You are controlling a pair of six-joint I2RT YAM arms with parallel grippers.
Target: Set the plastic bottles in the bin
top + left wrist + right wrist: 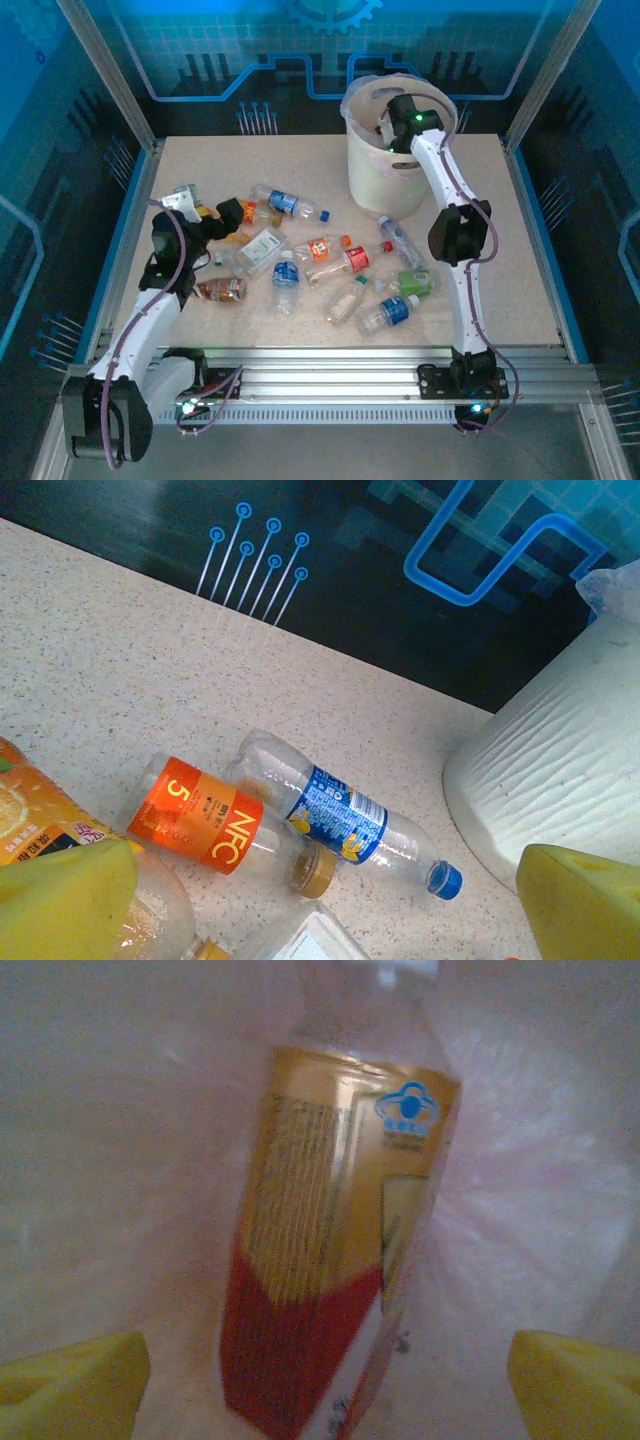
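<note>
Left jaws: released and spread wide, and we see nothing grasped between them. Their yellow pads (65, 900) sit in the lower corners of the left wrist view.
Under the left jaws: an orange-labelled bottle (200, 825) and a blue-labelled bottle (340, 815) lie side by side on the counter (120, 660), both apart from the pads. A clear bottle passes beneath the lower-left pad, and they do not touch.
Right jaws: released, with pads (575, 1370) wide apart in the lower corners of the right wrist view. They sit inside the mouth of the bin (375, 175).
Between the right jaws: a gold-and-red-labelled bottle (330, 1260), blurred, with a gap to each pad and the bin's white wall behind it.
Bin: upright, upper centre-right of the top view.
Other plastic bottles (286, 272): lying scattered across the middle of the counter, lower left of the bin.
</note>
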